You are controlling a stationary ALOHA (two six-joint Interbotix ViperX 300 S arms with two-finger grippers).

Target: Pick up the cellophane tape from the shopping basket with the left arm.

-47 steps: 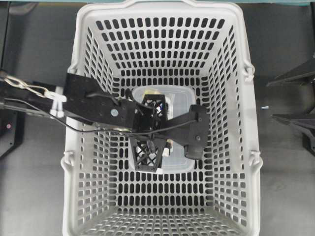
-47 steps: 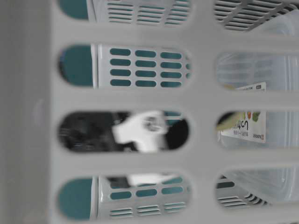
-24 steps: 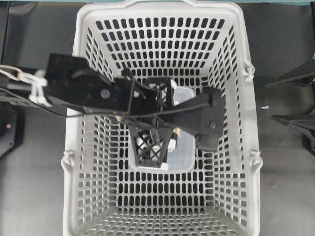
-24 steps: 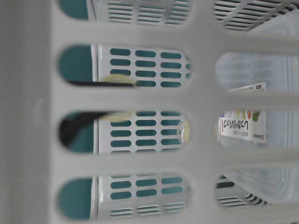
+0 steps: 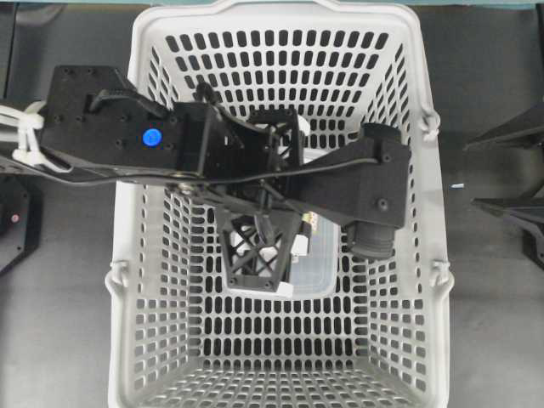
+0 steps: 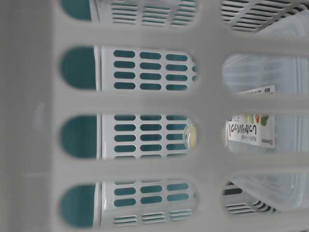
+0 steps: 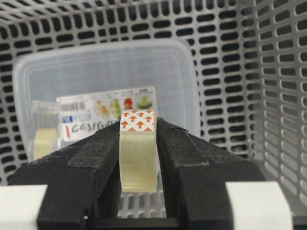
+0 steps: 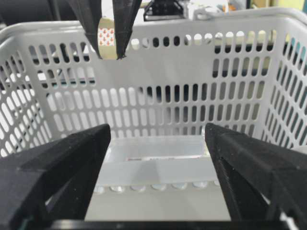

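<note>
My left gripper (image 7: 138, 143) is shut on the cellophane tape (image 7: 138, 158), a pale-yellow roll with a red-arrow tab, clamped upright between both black fingers. From overhead the left arm (image 5: 153, 140) reaches over the shopping basket (image 5: 408, 255), with the tape (image 5: 299, 244) held above the floor. In the right wrist view the left fingertips (image 8: 122, 45) and the tape (image 8: 106, 38) show near the basket's rim. My right gripper (image 8: 158, 143) is wide open and empty, outside the basket wall (image 8: 168, 96).
A large clear lidded container (image 7: 105, 81) with a fruit-printed label lies on the basket floor below the gripper; it also shows overhead (image 5: 321, 270) and at table level (image 6: 260, 130). Another pale roll (image 7: 42, 141) sits at its left end. Slotted walls (image 7: 278, 72) close in all round.
My left gripper has risen higher in the basket with the tape in it. The arm has left the table-level view. The container has not moved.
</note>
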